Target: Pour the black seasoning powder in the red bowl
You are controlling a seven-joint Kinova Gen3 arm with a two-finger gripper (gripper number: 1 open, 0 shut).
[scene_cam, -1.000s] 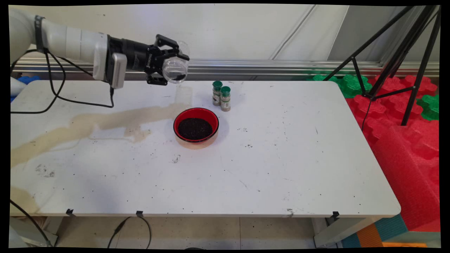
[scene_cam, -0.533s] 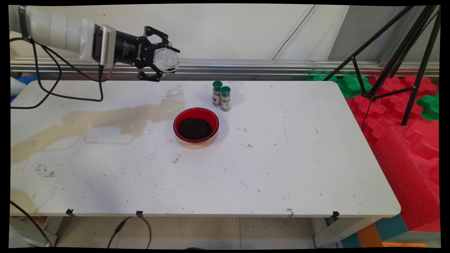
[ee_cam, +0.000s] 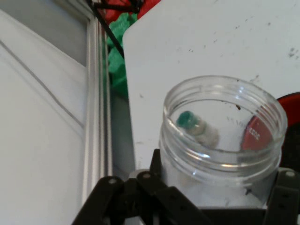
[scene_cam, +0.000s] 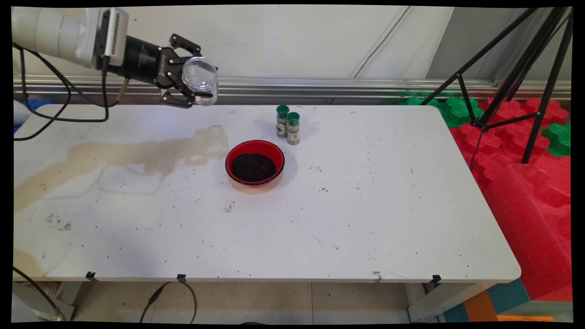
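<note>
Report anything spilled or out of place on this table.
Dark granules lie scattered over the white table around the red bowl, which is full of them. The end effector holds an empty clear jar at a tilt, its open mouth facing up.

White lettering runs along the black body of the tool [scene_cam: 197, 92], just behind the clear jar [scene_cam: 199, 78] it grips; it seems to read ROBOTIQ, though the letters are small and slanted. Beyond the red bowl [scene_cam: 255, 165], the two green-capped spice jars [scene_cam: 288, 124] carry labels too small to read.
</note>
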